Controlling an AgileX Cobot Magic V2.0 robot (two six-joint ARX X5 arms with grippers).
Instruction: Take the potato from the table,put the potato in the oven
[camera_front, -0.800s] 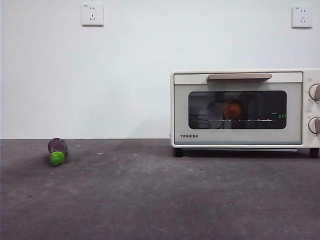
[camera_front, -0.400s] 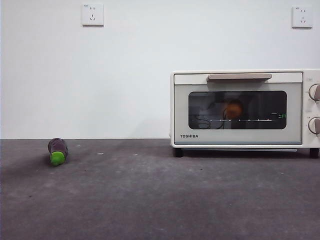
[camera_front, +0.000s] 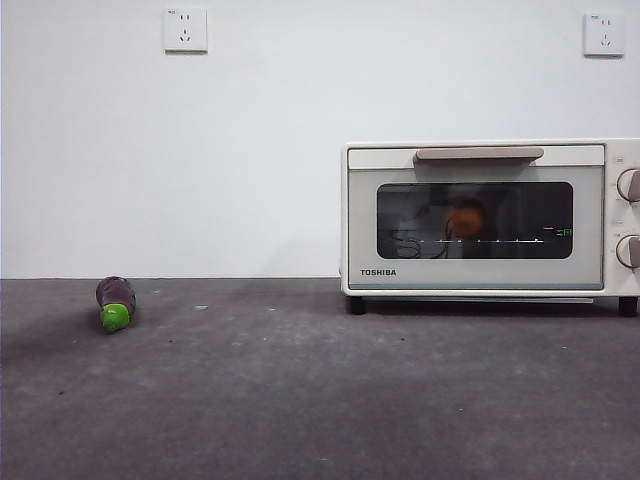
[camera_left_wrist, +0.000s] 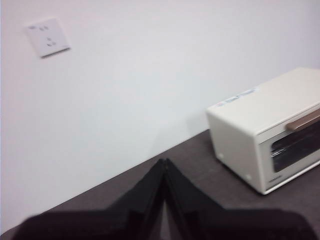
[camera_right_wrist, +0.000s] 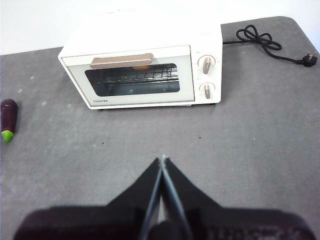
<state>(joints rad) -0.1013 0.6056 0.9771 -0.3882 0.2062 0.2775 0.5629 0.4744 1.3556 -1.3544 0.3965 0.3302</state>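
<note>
The orange-brown potato (camera_front: 468, 218) sits on the wire rack inside the cream-white TOSHIBA oven (camera_front: 480, 275), dimly seen through the dark glass of its closed door. From the right wrist view the oven (camera_right_wrist: 145, 55) stands ahead on the dark grey table (camera_right_wrist: 250, 140), and a sliver of the potato (camera_right_wrist: 142, 66) shows under the beige handle. My right gripper (camera_right_wrist: 162, 162) hangs shut and holds nothing, well back from the oven door. My left gripper (camera_left_wrist: 164, 165) is shut too, raised off to the side with the oven (camera_left_wrist: 260, 120) beyond it. Neither gripper appears in the front view.
A small dark purple eggplant (camera_front: 115, 302) with a green cap lies on the table (camera_front: 300, 400) at the far left; the right wrist view shows the eggplant (camera_right_wrist: 8, 117) too. The oven's black power cord (camera_right_wrist: 267, 42) trails beside the oven. Two wall sockets (camera_front: 185, 29) sit high on the white wall.
</note>
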